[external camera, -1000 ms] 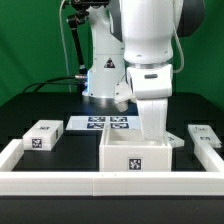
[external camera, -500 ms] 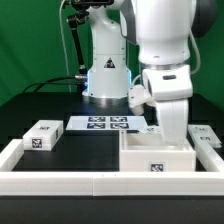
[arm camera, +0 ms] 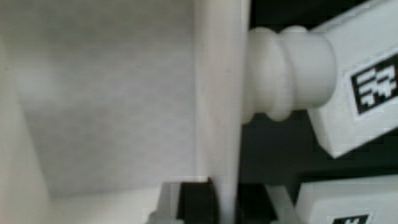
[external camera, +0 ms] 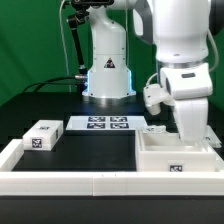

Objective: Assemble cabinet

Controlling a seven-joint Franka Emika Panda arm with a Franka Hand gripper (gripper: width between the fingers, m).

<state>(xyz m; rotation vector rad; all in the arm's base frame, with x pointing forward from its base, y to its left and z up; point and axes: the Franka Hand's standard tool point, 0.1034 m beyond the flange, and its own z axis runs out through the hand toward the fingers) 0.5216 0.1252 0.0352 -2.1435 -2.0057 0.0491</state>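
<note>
The cabinet box (external camera: 178, 158), large, white and open-topped with a tag on its front, sits at the exterior view's right, against the front rail. My gripper (external camera: 190, 138) reaches down from above and is shut on the box's far right wall. In the wrist view the thin white wall (arm camera: 221, 90) runs between my dark fingers (arm camera: 187, 203), with my gripper (arm camera: 221, 202) closed around it. A white tagged block with a ribbed knob (arm camera: 347, 85) lies just outside that wall. A small white tagged block (external camera: 42, 135) lies at the exterior view's left.
The marker board (external camera: 108, 124) lies flat in front of the robot base (external camera: 108, 75). A low white border rail (external camera: 70, 183) runs along the front and sides. Another small tagged piece (external camera: 156, 128) shows behind the box, next to my arm.
My gripper has carried the cabinet box from the middle toward the exterior view's right, along the front rail. The right-hand block is now partly hidden behind my arm.
</note>
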